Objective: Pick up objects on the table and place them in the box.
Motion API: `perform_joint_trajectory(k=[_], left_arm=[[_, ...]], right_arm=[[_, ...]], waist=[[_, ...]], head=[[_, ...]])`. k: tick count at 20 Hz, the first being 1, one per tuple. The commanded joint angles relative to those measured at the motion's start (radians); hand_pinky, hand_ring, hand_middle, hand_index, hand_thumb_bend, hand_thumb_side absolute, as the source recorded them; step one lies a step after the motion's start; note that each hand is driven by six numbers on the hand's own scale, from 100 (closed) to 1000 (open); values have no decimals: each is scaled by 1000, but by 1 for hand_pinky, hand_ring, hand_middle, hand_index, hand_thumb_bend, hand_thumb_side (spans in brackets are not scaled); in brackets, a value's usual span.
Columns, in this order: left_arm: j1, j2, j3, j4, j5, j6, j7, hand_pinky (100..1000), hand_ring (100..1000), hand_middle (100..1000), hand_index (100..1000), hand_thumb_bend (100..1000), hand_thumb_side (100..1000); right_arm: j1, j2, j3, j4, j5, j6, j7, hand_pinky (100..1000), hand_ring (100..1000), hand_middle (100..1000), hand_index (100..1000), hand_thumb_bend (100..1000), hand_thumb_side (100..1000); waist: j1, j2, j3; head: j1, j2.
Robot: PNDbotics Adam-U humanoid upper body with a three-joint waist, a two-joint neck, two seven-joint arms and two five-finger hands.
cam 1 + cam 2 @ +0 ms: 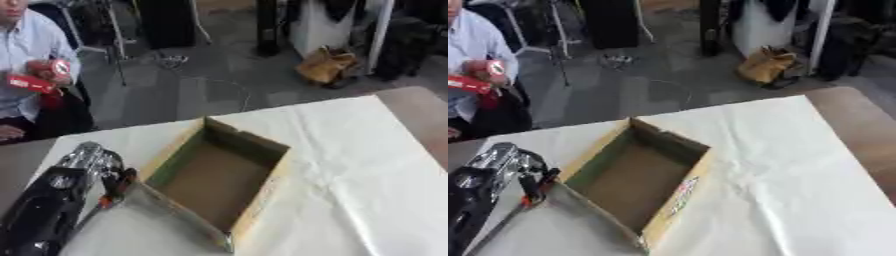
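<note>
Table [350, 165]: box [219, 175] beside left robot hand [92, 160].

Left arm [39, 212]: enters from the near left corner. The forearm housing is glossy black with a rounded, smooth shell that reflects pale highlights along its upper surface. A small round silver fitting sits on the shell near the wrist.

Left hand [94, 160]: the wrist and knuckle area is bright, polished silver metal, built from several rounded, ribbed segments. The fingers [121, 181] are black and slender. A small orange-red spot shows at the lower end of the fingers; its nature cannot be made out.
</note>
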Motion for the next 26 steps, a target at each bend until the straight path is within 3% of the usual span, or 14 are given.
perform_joint_trajectory(k=[1, 10, 26], left_arm=[[-22, 18, 4, -16, -10, -3, 1, 1000, 1000, 1000, 907, 231, 342], [-22, 14, 5, -16, -13, -3, -5, 1000, 1000, 1000, 853, 217, 342], [-22, 11, 5, -14, -8, -6, -25, 1000, 1000, 1000, 894, 238, 356]], right_arm=[[-9, -11, -1, -11, -3, -151, -153, 840, 828, 635, 702, 100, 1000], [-10, -11, 0, -11, -5, -150, -152, 840, 828, 635, 702, 100, 1000], [-10, -10, -1, -11, -6, -151, -153, 840, 827, 635, 701, 100, 1000]], waist=[[-8, -16, -1], [-9, -17, 0], [-11, -16, -2]], head=[[3, -10], [4, -11], [5, -12]])
